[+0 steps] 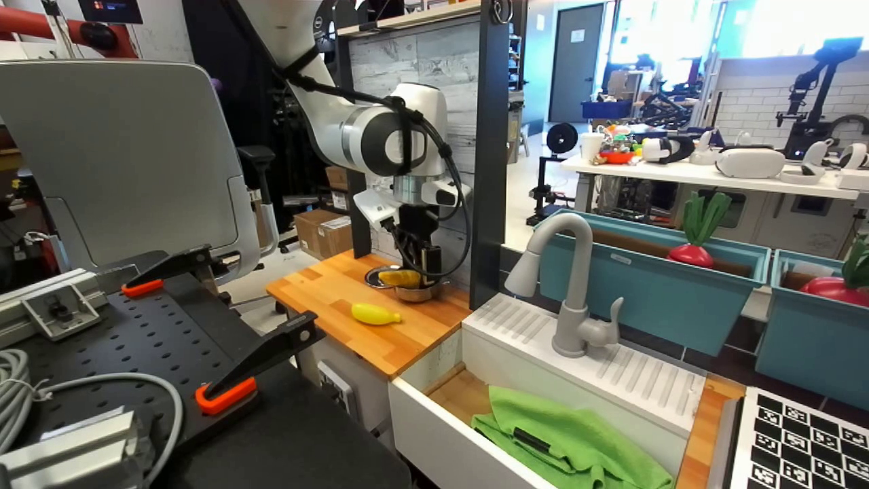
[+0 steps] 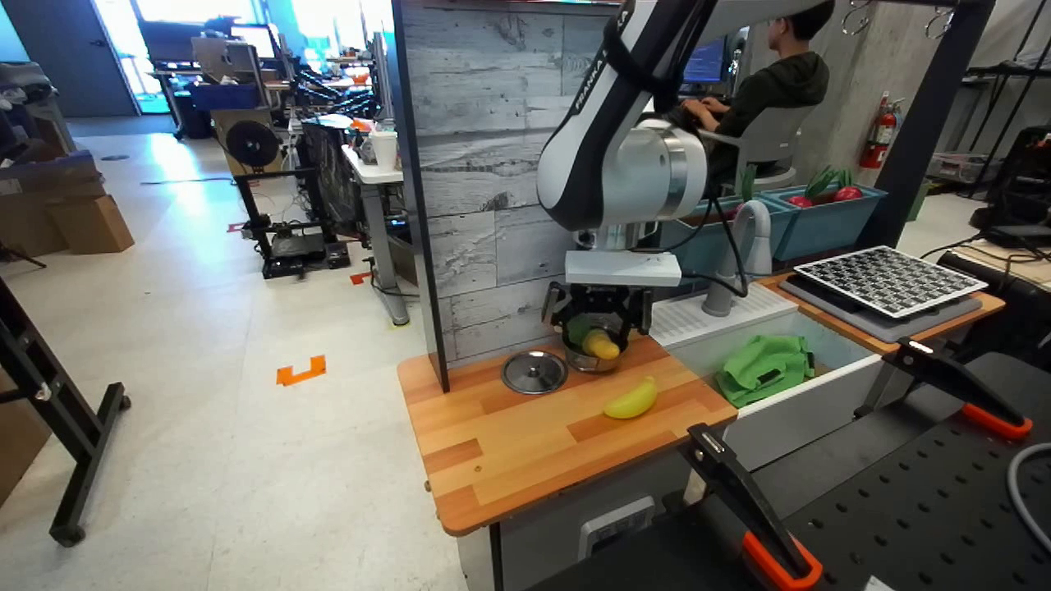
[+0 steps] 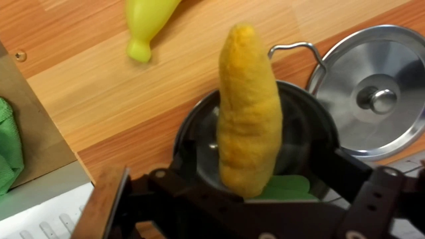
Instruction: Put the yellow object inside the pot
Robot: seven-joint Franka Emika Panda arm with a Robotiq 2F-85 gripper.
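The silver pot (image 1: 415, 294) stands on the wooden counter; it also shows in an exterior view (image 2: 583, 361) and the wrist view (image 3: 307, 109). An elongated, slightly curved orange-yellow piece (image 3: 249, 116) lies tilted in the pot, one end sticking out over the rim, also in both exterior views (image 1: 397, 278) (image 2: 602, 345). My gripper (image 2: 599, 328) is low over the pot; in the wrist view its fingers (image 3: 255, 152) are wide apart, clear of the piece on both sides. A bright yellow banana-shaped piece (image 2: 631, 400) with a knobbed end lies on the counter, outside the pot.
A flat green thing (image 3: 285, 186) is at the pot beside the piece. The pot's lid (image 2: 530, 376) lies on the counter next to the pot. A white sink (image 1: 441, 414) with a green cloth (image 1: 577, 441) and a grey faucet (image 1: 574, 326) adjoins the counter. A panel (image 2: 493, 205) stands behind.
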